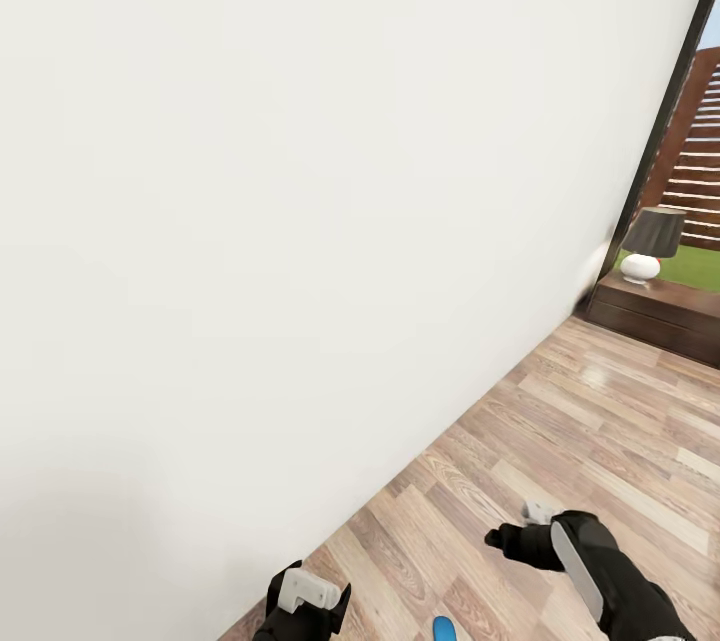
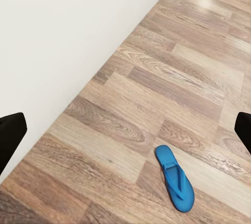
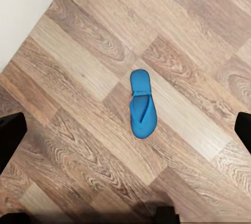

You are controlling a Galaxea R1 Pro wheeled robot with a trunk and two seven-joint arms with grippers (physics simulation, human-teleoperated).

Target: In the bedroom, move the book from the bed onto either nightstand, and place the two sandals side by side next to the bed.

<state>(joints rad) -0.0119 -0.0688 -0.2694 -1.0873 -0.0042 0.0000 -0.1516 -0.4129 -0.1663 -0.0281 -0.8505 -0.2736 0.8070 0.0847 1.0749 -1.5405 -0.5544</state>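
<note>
Both my arms sit low in the head view: left gripper (image 1: pixel 300 601), right gripper (image 1: pixel 525 531). Jaws on both are spread wide, nothing between them; black fingertips (image 2: pixel 10 132) sit at the frame edges in each wrist view. One blue sandal (image 1: pixel 443 630) lies flat on the wood-plank floor (image 1: pixel 600 421) between the two arms, strap up, near the white wall (image 1: pixel 300 221) but not touching it. Far right: dark low cabinet (image 1: pixel 660 316) with a grey-shaded lamp (image 1: pixel 650 243), against a dark-framed window (image 1: pixel 700 121).
</note>
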